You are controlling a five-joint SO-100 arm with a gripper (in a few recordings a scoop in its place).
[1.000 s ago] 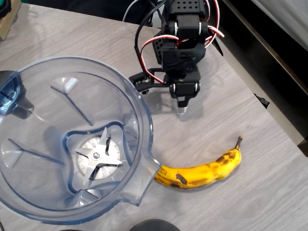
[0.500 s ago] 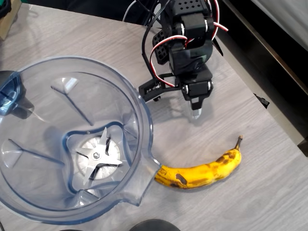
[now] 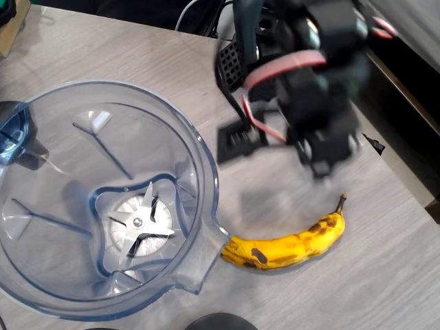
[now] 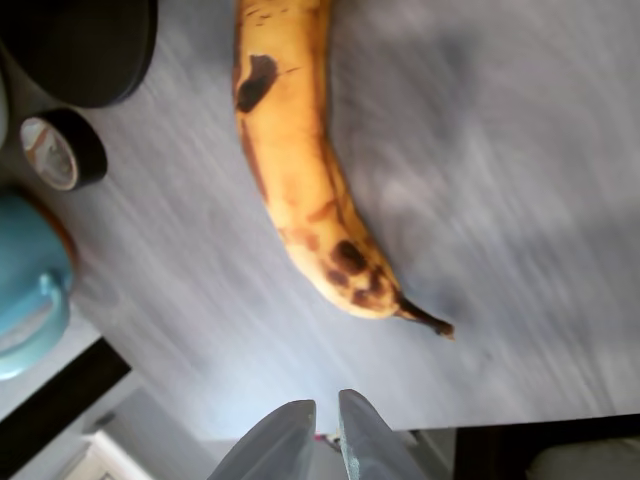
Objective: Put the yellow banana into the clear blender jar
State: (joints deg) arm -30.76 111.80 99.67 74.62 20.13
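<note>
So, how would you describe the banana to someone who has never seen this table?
Find the big clear blender jar on the grey wooden table. Just beyond its pour spout lies the yellow banana, curved, brown-spotted, with a thin dark stem.

The yellow banana [image 3: 285, 245] lies flat on the bench [image 3: 357, 289], curved, brown-spotted, its dark stem tip up-right in the overhead view; its blunt end touches the spout of the clear blender jar [image 3: 41, 282], which stands upright, silver blades at its bottom.
</note>
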